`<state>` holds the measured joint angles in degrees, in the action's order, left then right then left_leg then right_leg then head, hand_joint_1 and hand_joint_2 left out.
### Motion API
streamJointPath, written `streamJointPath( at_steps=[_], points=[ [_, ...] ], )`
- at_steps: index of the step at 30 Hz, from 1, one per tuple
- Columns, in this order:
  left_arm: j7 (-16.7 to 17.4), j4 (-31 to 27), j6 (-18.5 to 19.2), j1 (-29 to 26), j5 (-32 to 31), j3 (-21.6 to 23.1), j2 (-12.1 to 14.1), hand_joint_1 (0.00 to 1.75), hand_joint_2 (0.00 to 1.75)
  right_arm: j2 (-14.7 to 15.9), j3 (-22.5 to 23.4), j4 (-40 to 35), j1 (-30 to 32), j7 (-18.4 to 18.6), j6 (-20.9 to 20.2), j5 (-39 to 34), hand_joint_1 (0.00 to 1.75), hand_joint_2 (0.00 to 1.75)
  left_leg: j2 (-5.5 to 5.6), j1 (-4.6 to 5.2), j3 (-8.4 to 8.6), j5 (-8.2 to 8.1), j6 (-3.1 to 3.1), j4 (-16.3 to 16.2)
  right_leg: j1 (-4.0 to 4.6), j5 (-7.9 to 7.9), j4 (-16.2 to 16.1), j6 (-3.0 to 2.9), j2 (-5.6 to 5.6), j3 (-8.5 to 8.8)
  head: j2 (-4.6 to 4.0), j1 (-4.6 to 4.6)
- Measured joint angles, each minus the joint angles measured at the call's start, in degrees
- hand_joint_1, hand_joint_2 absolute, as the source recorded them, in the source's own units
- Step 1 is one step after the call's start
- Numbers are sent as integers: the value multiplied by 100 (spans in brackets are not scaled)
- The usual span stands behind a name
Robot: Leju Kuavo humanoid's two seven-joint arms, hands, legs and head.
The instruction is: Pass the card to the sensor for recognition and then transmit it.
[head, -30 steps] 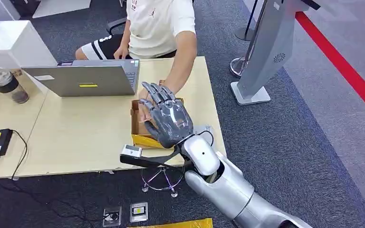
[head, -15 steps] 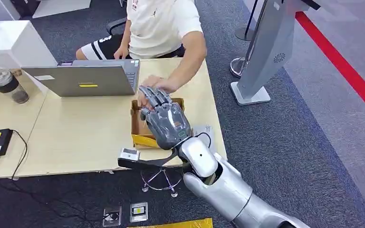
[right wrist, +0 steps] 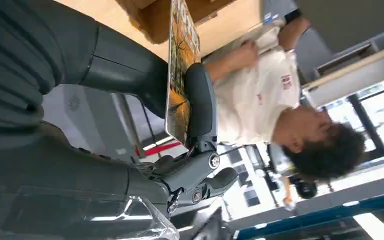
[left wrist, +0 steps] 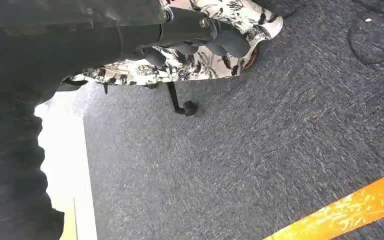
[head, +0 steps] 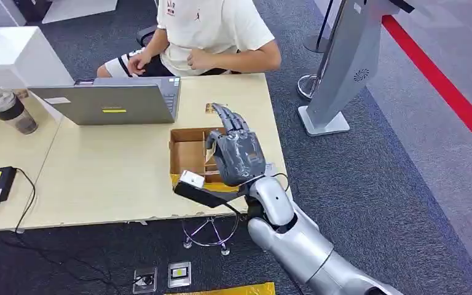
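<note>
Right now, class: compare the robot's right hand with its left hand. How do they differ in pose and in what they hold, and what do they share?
The right hand is raised over the table, above the cardboard box; the left hand hangs low above grey carpet. The right hand pinches a card between thumb and finger; the left hand holds nothing, its fingers open. Both have dark grey fingers.

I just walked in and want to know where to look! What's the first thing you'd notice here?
The big grey right hand stands out first, raised over the open cardboard box near the table's right edge. Up close, it pinches a picture-printed card between thumb and fingers. Behind the table sits a person in a white shirt, next to a silver laptop.
</note>
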<state>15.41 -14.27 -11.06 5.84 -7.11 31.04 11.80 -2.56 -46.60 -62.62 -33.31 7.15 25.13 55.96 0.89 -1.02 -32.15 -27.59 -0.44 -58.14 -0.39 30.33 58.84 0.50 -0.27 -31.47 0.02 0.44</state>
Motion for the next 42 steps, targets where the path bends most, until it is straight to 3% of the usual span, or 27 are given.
streamJointPath(
  at_steps=[11, 14, 19, 22, 29, 42],
  points=[
    [22, 0, -46, -12, 29, 2, 13, 0, 175, 334, 713, 660, 146, 7, 741, -940, 175, 175, -4, 0, -1, -1, 0, -1, 0, -2, 0, 0, 9, -5, 0, -2],
    [22, 0, -46, -13, 29, 2, 15, 0, 175, 372, 800, 763, 165, 4, 763, -982, 169, 175, -4, 0, -2, -1, 0, -1, 0, -2, 1, 0, 9, -7, 0, -2],
    [20, 0, -46, -12, 29, 2, 15, 0, 175, 413, 916, 986, 265, 4, 724, -1063, 175, 175, -4, 0, -3, -1, 0, -1, 0, -2, 1, 0, 9, -6, 0, -2],
    [20, 0, -52, -9, 52, 2, 15, 0, 175, 429, 914, 1054, 343, -152, 641, -1159, 175, 175, -5, 0, -3, -1, 0, -1, 0, -2, 1, 0, 10, -5, 0, -2],
    [94, 0, -98, -5, 131, 2, 9, 0, 175, 221, 894, 1482, 505, -457, 495, -1268, 175, 175, -5, -1, -4, -1, 0, -1, 1, -2, 2, 0, 9, -7, 0, -2],
    [135, 0, -135, -3, 171, 2, 0, 0, 175, 24, 765, 1991, 567, -431, 429, -1272, 175, 175, -5, 0, -4, -1, 0, -1, 0, -2, 2, 0, 9, -7, 0, -2]
  ],
)
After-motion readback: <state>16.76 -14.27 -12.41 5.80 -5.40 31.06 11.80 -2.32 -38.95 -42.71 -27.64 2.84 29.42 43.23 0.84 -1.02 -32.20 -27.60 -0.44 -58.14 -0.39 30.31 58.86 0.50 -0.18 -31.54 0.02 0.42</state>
